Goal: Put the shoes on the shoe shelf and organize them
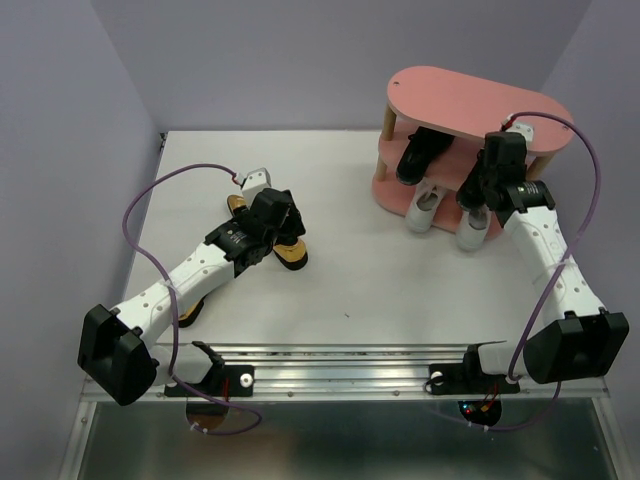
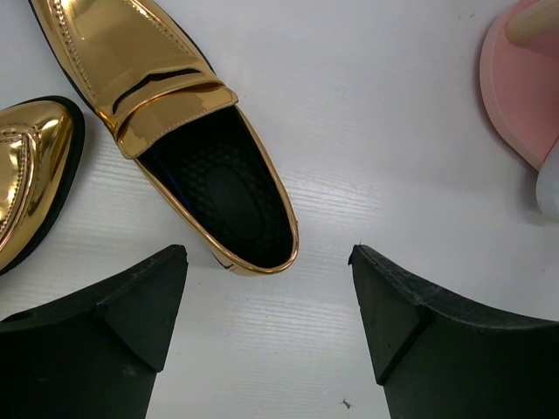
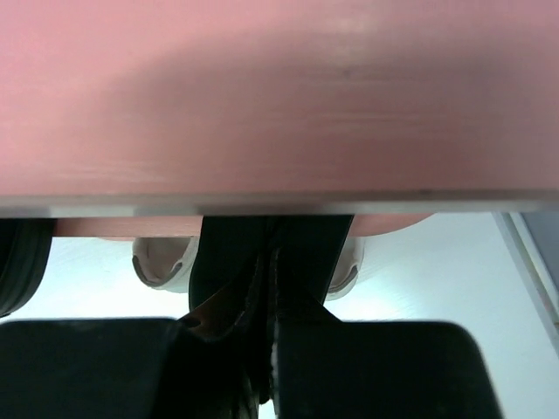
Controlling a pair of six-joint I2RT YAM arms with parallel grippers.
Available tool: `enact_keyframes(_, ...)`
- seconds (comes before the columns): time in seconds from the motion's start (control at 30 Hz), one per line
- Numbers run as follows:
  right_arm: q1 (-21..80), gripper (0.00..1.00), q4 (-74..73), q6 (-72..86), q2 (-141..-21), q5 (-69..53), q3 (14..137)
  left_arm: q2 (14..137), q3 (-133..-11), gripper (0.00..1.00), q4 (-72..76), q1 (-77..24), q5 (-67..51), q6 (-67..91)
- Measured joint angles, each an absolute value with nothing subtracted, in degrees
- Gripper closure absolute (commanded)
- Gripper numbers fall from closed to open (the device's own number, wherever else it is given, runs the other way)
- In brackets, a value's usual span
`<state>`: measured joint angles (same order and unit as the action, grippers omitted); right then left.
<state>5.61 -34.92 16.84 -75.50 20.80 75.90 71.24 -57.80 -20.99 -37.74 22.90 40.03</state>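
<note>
The white table carried everything. The pink shoe shelf stood at its far right, its boards joined by light wooden posts. One black shoe sat on the middle tier. Two white sneakers lay at the bottom tier, their ends poking out towards the near side. The right arm reached up to the shelf's front. In its wrist view the upper face of a pink board filled the top of the frame.

The gold shoes lay well apart from the shelf, on the left half of the table. One gold shoe had its heel opening towards the left arm's camera. The other gold shoe lay just beside it, to the camera's left.

The right claw was pinched tight on the thin wall of a second black shoe, held at the shelf's front edge with the sneaker heels showing behind it. The left claw was spread wide and held nothing, its fingers on either side of the nearer gold shoe's heel without touching it.
</note>
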Motion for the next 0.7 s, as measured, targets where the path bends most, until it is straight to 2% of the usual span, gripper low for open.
enact_keyframes(0.7, 5.15, 0.99, -33.54, 1.65, -76.12, 12.53, 76.88, 71.24, -57.78, 0.13, -20.8, -37.74, 21.89, 40.53)
